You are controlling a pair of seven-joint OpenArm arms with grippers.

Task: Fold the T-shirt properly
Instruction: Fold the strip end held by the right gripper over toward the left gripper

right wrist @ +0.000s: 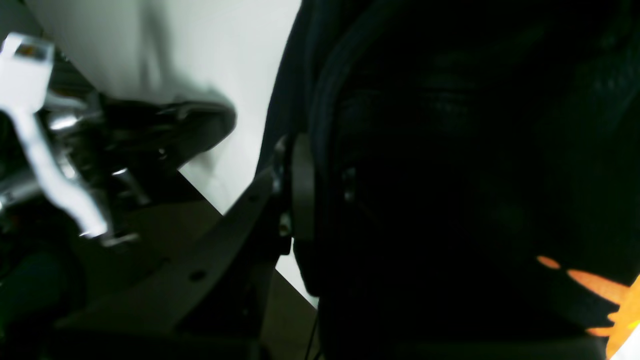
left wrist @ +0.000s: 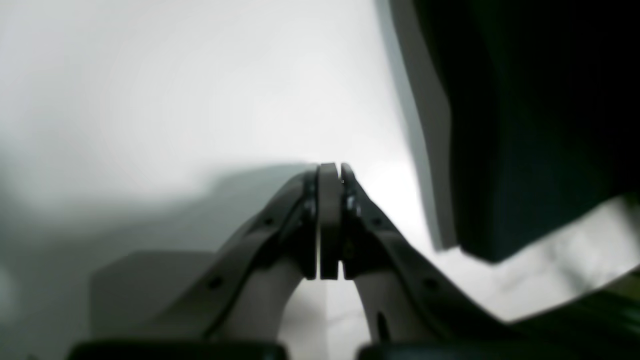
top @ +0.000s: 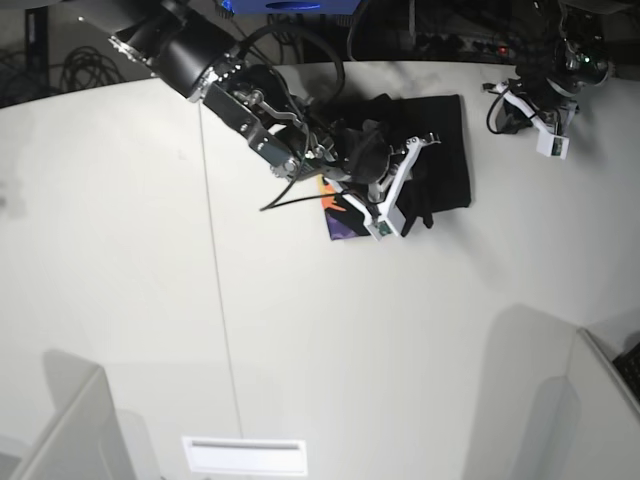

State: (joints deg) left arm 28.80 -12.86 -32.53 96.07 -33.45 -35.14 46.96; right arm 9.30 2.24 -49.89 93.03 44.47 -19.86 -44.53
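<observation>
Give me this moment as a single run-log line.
T-shirt: bunched near table's far edge, print partly showing | right pincer: shut on T-shirt fold | left pincer: shut, empty, off to the side

The T-shirt (top: 440, 150) lies on the table (top: 420, 330) near the table's far edge. In the base view, the right gripper (top: 415, 205) is over the middle of the T-shirt, its arm reaching in from the T-shirt's left. The left gripper (top: 520, 105) is to the right of the T-shirt, apart from it, at the table's far edge.
</observation>
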